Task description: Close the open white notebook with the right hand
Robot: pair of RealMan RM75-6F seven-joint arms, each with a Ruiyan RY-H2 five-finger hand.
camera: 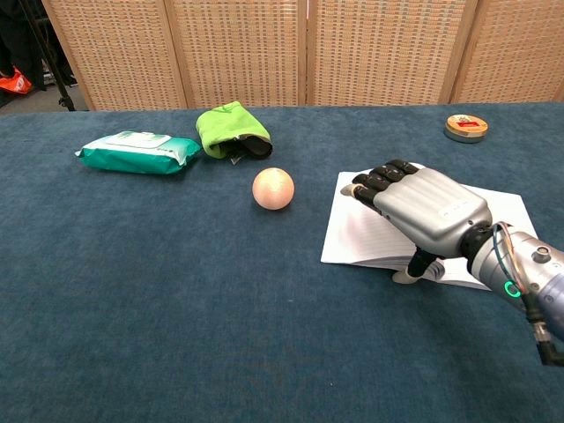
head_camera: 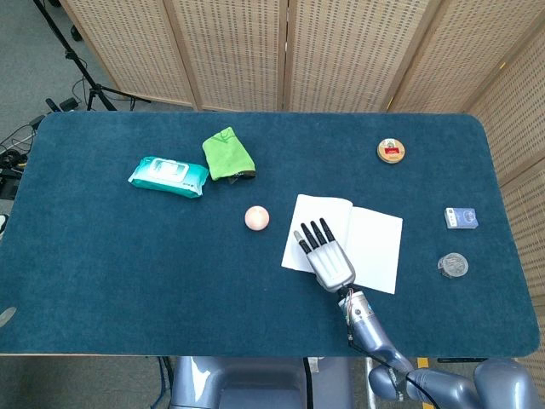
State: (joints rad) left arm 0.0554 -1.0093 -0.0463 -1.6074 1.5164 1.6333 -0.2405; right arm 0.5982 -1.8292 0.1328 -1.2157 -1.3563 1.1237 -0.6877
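Note:
The white notebook (head_camera: 368,239) (camera: 356,233) lies open and flat on the blue table, right of centre. My right hand (head_camera: 325,256) (camera: 423,210) hovers palm down over its left page, fingers stretched out and apart toward the far left corner. The thumb hangs below the palm near the notebook's front edge. Nothing is in the hand. Only a fingertip of my left hand shows, at the left edge of the head view.
A pink ball (head_camera: 256,217) (camera: 273,188) sits just left of the notebook. A green cloth (head_camera: 228,154) and a teal wipes pack (head_camera: 169,175) lie further left. A round tin (head_camera: 391,152), a small blue box (head_camera: 461,218) and a clear lid (head_camera: 453,266) lie to the right.

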